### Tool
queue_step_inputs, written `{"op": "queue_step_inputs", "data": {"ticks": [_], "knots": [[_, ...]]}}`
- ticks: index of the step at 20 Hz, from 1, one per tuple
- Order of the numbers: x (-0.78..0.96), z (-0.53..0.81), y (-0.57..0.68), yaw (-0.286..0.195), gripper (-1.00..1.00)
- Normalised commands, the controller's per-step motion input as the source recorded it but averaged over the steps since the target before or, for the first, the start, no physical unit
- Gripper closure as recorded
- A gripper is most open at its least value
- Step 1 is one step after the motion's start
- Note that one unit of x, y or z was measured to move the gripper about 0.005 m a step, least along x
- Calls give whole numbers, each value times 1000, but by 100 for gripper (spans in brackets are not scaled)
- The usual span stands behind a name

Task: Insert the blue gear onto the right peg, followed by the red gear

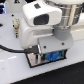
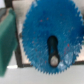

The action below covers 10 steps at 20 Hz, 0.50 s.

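Observation:
The blue gear (image 2: 50,27) fills the wrist view, and its dark centre slot shows a greyish round tip that looks like the right peg (image 2: 53,60). A green finger (image 2: 7,42) stands clear of the gear's rim; the other finger is hidden. In the exterior view my gripper (image 1: 49,54) is low over the black-bordered plate (image 1: 34,62), with the blue gear (image 1: 55,56) showing under it. The gripper seems open around the gear. The red gear is out of view. The shorter pin shows on the left part of the plate.
The arm's white body (image 1: 45,25) hides part of the plate in the exterior view. A black cable (image 1: 10,50) runs in from that view's left over the white table. The plate's dark border (image 2: 19,55) shows beside the gear in the wrist view.

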Motion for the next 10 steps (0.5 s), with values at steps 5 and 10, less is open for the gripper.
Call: {"op": "queue_step_inputs", "data": {"ticks": [5,10], "knots": [[-317,465,188,0,-100],[-515,223,384,0,-100]]}}
